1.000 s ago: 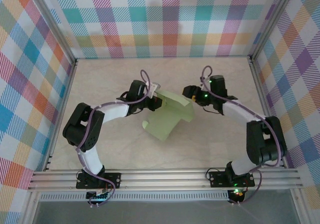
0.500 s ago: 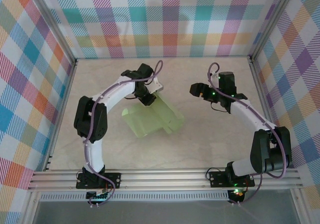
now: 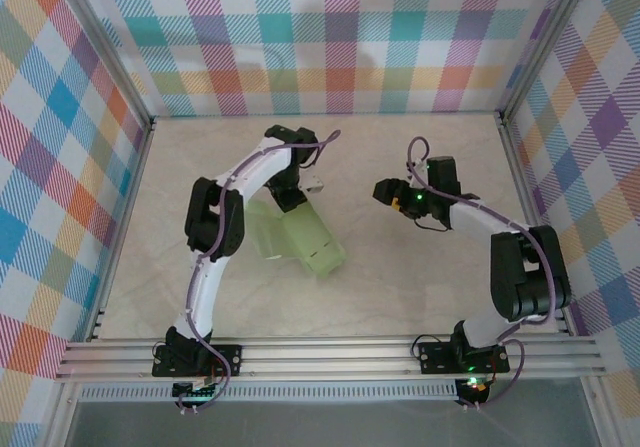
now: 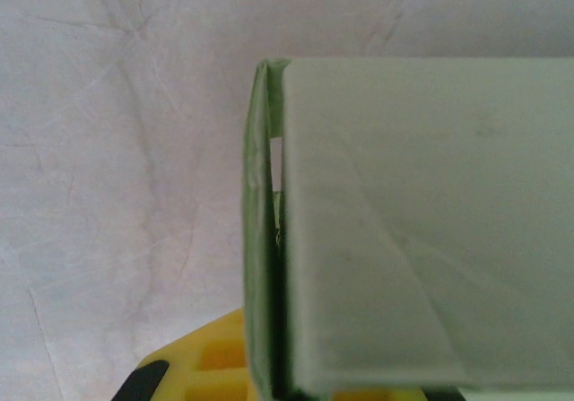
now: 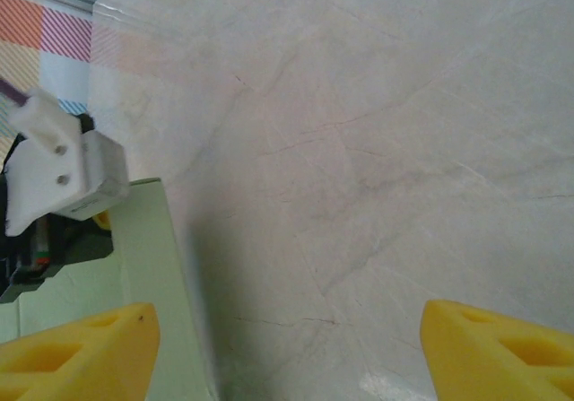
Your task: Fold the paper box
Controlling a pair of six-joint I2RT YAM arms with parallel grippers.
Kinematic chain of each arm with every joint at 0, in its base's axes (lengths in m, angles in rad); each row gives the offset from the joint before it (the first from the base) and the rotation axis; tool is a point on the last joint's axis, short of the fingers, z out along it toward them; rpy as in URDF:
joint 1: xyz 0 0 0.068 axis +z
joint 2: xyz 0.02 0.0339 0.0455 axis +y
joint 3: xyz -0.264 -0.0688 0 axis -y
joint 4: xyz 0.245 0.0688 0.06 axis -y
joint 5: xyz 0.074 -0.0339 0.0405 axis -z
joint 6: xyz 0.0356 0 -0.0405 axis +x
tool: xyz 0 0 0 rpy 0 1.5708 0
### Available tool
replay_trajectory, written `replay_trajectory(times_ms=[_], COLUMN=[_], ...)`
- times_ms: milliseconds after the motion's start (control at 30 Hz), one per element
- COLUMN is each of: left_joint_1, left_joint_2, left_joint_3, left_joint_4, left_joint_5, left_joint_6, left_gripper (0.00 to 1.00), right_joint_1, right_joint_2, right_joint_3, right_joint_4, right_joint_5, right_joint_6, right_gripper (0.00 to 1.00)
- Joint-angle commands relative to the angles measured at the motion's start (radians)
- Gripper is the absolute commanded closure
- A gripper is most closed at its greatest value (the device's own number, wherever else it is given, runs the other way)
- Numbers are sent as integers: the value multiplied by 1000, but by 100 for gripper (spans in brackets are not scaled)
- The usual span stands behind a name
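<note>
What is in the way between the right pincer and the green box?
Nothing visible. Just bare table lies between the open right pincer and the box, which the left pincer grips.

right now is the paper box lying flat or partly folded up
Partly folded: the paper box shows one panel doubled over another, with a thin gap between the layers along its edge in the left wrist view.
</note>
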Motion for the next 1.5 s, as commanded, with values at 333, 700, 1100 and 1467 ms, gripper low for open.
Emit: replay_trajectory(times_ms=[333,700,1100,1467], left_joint_1=[-36,-56,-66,-82], left_joint_2=[82,83,100,113], left_joint_3=[80,108,119,157], left_joint_4=[-73,-55,-61,-44], left_joint_5=[-38,-58,-109,-55], left_joint_6=[52,61,47,10], left_gripper=[90,82,89,100], right_joint_1=[18,17,17,89], right_joint_2=[119,141,176,326], right_joint_3=[-21,-17,-22,-20], right_joint_4=[185,209,244,562], right_joint_5=[-81,-94,-113,-156], right_joint_6=[79,90,101,389], right_gripper=[23,23,23,42])
